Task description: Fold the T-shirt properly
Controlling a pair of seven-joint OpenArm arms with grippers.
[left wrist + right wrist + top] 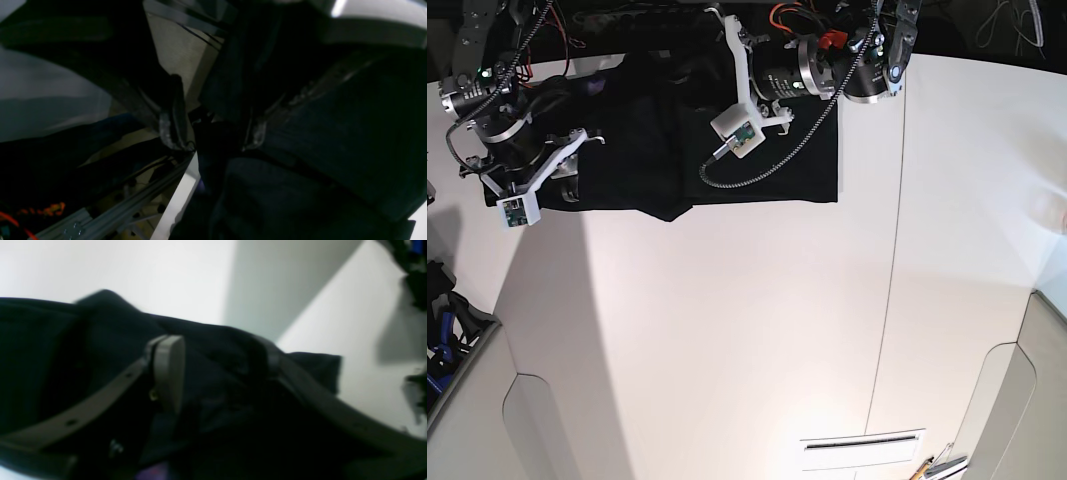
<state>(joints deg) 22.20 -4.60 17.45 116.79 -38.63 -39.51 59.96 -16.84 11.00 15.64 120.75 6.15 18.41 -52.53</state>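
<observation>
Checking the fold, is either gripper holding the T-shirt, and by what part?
Right gripper straddles a raised fold of the T-shirt near its left side; grip unclear. Left gripper's hold cannot be told.

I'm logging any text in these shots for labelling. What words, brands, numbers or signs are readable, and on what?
None can be read in any view.
T-shirt: plain black cloth, no lettering visible; a purple patch at the right wrist view's bottom edge is only a blur.
Small green circuit boards on the white camera mounts: too small to read.
Table: blank white.
</observation>
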